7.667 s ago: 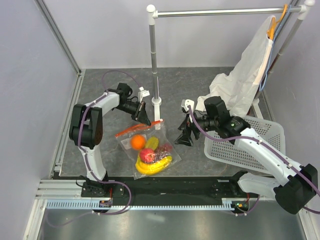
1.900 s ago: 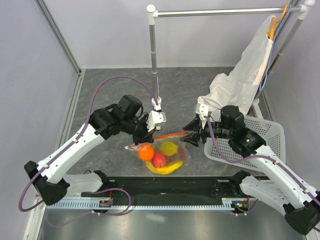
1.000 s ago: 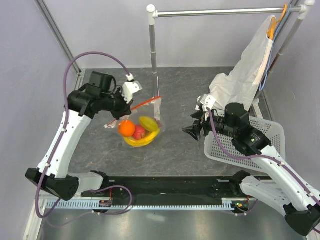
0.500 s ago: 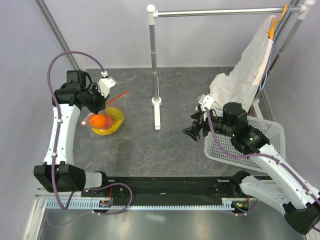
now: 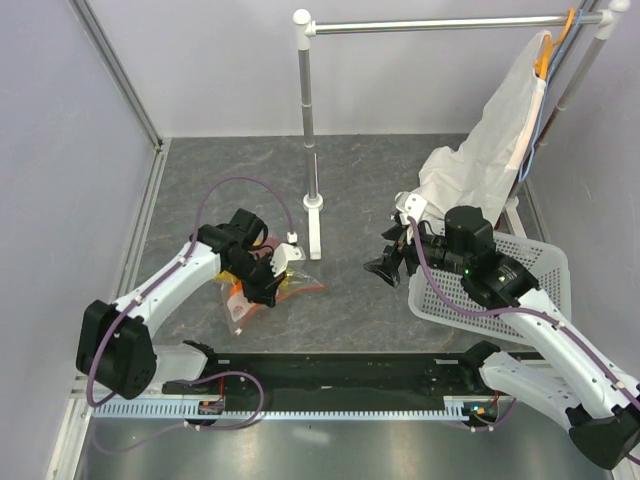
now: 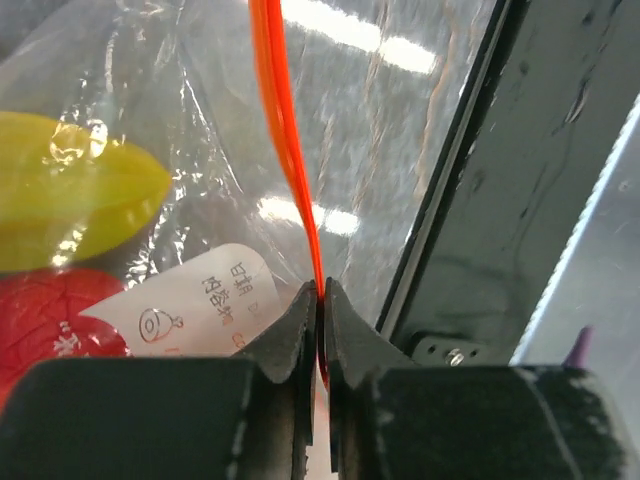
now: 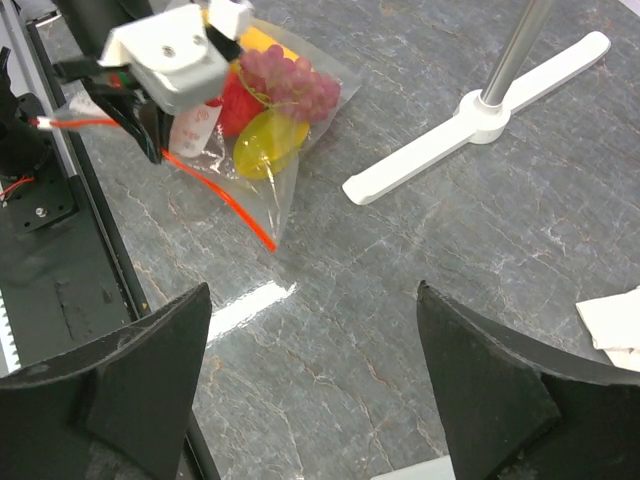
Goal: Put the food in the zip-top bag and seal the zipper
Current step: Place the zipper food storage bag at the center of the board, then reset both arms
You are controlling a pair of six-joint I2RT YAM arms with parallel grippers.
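Observation:
The zip-top bag (image 7: 262,120) lies on the grey table near the front left, and the food shows through it. Dark red grapes (image 7: 292,82), a yellow fruit (image 7: 265,142), a red fruit (image 7: 234,104) and a bit of banana (image 7: 262,40) are visible; the orange is mostly hidden. My left gripper (image 6: 320,305) is shut on the red zipper (image 6: 283,140), pinching the strip between its fingertips. In the top view it (image 5: 268,288) sits over the bag (image 5: 236,298). My right gripper (image 5: 386,266) hovers open to the right, well apart from the bag, nothing between its fingers (image 7: 130,390).
A white stand's foot (image 5: 314,228) and pole rise just behind the bag. A white mesh basket (image 5: 520,300) sits at the right under my right arm. A white cloth bag (image 5: 490,160) hangs from the rail. A black rail (image 5: 330,372) borders the front edge.
My left arm has swung the bag from up at the far left down to the table near the front. The right gripper has moved up slightly, its jaws slightly wider.

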